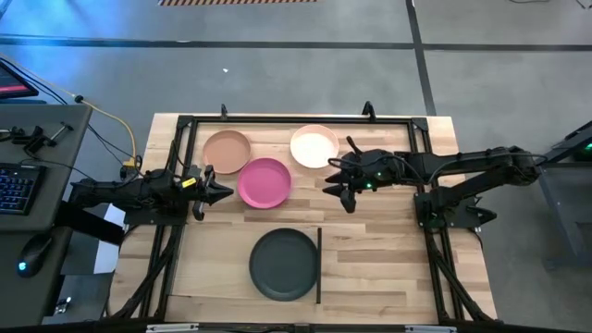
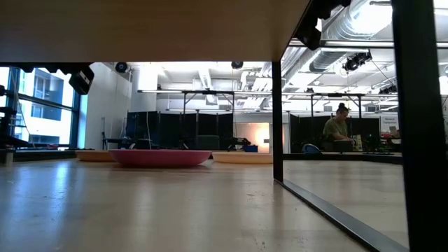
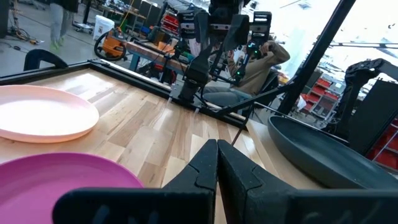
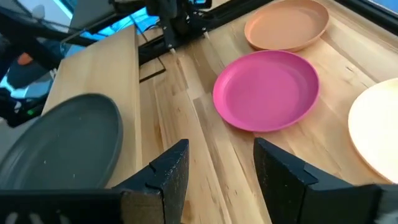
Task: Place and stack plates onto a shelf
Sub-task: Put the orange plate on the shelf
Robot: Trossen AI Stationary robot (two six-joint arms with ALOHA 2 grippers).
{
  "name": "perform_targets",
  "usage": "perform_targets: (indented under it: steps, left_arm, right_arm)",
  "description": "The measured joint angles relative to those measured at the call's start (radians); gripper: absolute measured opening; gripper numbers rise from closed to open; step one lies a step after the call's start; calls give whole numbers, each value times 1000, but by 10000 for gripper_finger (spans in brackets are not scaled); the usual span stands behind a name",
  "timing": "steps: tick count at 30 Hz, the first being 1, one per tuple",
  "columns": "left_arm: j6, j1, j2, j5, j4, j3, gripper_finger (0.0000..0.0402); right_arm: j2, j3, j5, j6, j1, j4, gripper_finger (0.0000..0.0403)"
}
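Three plates lie on the striped tabletop: tan [image 1: 227, 151], pink [image 1: 265, 182] and cream [image 1: 314, 145]. The dark grey plate [image 1: 284, 264] lies flat on the pale shelf panel [image 1: 217, 264], which has a black strip along its right edge. My left gripper [image 1: 219, 192] is shut and hovers just left of the pink plate [image 3: 56, 180]. My right gripper [image 1: 337, 181] is open, right of the pink plate [image 4: 267, 90] and near the cream plate [image 4: 379, 130]. In the low view the shelf [image 2: 140, 28] spans overhead and the pink plate [image 2: 159, 157] shows edge-on.
A black frame [image 1: 296, 118] runs around the table, and a black shelf post [image 2: 277, 119] stands mid-table. A keyboard [image 1: 17, 185] and a mouse [image 1: 32, 254] sit on a side desk to the left. A person [image 2: 339, 129] sits beyond the table. Bare wood lies between the plates and the shelf.
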State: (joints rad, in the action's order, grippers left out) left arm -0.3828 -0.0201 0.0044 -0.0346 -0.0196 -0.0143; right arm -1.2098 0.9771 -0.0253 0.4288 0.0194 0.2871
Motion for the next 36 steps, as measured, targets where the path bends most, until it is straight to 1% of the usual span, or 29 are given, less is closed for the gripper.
perform_targets:
  steps: [3, 8, 10, 15, 17, 19, 22, 25, 28, 30, 32, 35, 36]
  left_arm:
    - [-11, 0, 0, -5, -10, 0, 0]
    - [-129, 0, 0, -24, -108, 0, 0]
    - [-154, 0, 0, -68, -169, 0, 0]
    - [-187, 0, 0, -223, -352, 0, 0]
    - [-208, 0, 6, -293, -401, 0, 1]
    - [-231, 0, 26, -340, -402, -14, 9]
    - [-234, 0, 99, -364, -362, -83, 35]
    - [-223, 4, 205, -404, -230, -205, 71]
    - [-193, 32, 328, -405, -34, -360, 107]
    - [-200, 68, 413, -397, 146, -475, 127]
    - [-212, 124, 499, -385, 361, -597, 143]
    - [-230, 242, 641, -357, 679, -754, 158]
    - [-234, 288, 692, -328, 767, -789, 160]
  right_arm:
    - [0, 0, 13, -34, 0, -10, 161]
    - [0, 0, 16, -45, 0, -75, 161]
    - [0, 1, 16, -44, 0, -95, 161]
    - [0, 1, 4, 6, 0, -153, 161]
    - [0, 1, 3, 16, 0, -189, 161]
    - [0, 1, -2, 16, 0, -227, 161]
    - [1, 1, -47, 16, 0, -263, 161]
    - [1, 1, -97, 16, 0, -268, 161]
    - [1, 1, -115, 15, 0, -268, 161]
    - [1, 1, -115, 16, 0, -268, 161]
    - [1, 1, -115, 15, 0, -268, 161]
    - [1, 1, -114, -6, 0, -268, 161]
    - [1, 1, -115, -13, 0, -267, 161]
